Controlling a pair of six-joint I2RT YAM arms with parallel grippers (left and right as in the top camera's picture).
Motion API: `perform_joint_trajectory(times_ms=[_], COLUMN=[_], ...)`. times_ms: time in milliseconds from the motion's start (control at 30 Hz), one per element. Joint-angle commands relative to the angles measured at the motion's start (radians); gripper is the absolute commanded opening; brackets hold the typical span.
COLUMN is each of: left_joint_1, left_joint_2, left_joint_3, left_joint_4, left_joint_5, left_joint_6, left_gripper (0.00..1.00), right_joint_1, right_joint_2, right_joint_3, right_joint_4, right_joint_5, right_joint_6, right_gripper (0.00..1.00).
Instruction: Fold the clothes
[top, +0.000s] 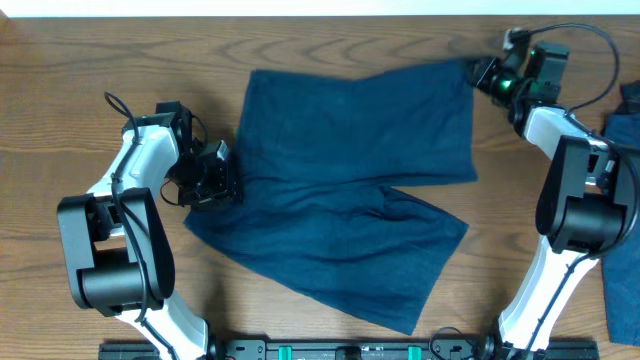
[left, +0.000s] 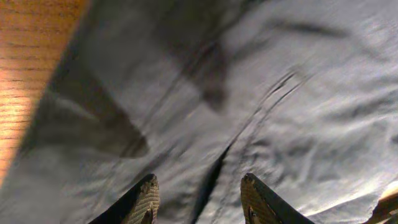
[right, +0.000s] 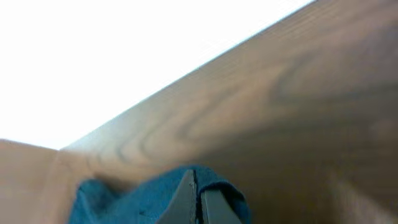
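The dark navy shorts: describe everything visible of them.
The dark navy shorts are soft, matte fabric, spread mostly flat and lightly wrinkled on the wooden table. Two legs fan out toward the right of the overhead view, one above the other, joined at the left. The right gripper has its jaws shut on the upper leg's far corner, bunching a small fold. The left gripper sits at the garment's left edge, jaws open over the cloth. No button shows.

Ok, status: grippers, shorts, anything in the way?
Left gripper open over the shorts, left edge. Right gripper shut on their far right corner. Shorts spread out, unfolded. Other blue fabric lies apart, right.
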Motion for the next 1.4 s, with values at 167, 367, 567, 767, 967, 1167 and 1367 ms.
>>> perform_joint_trajectory(times_ms=[167,367,567,767,967,1167,1367], left_joint_1=[-0.002,-0.002,-0.002,-0.002,-0.002,-0.002,-0.002], left_joint_2=[-0.022,-0.022,-0.023,-0.04,-0.067,-0.073,-0.122], left_joint_3=[-0.009,-0.009,-0.007,0.026,0.029,0.029,0.029], left_joint_4=[0.005,0.005,0.004,0.007,0.035,0.023,0.029], left_joint_5=[-0.007,-0.007,-0.004,0.059,0.059,0.059,0.058], left_joint_6=[0.018,0.018,0.029,0.037,0.036,0.037,0.037], left_gripper=[0.45,0.45,0.45,0.45,0.45,0.45,0.45], right_joint_1=[-0.008,-0.053,-0.14,-0.082,0.076,0.098,-0.002], right_joint_2=[0.006,0.002,-0.05,-0.091,-0.059,-0.039,-0.039], right_joint_3=[0.006,0.006,0.006,0.006,-0.002,-0.002,0.013], right_joint_4=[-0.096,-0.204,-0.318,-0.737,-0.993,-1.064,-1.093], right_joint_5=[0.18,0.142,-0.151,-0.097,0.373,0.713,0.865], right_joint_6=[0.118,-0.066,-0.14,-0.319,-0.335,-0.281,-0.291], right_gripper=[0.34,0.79,0.47,0.25,0.15,0.16,0.18])
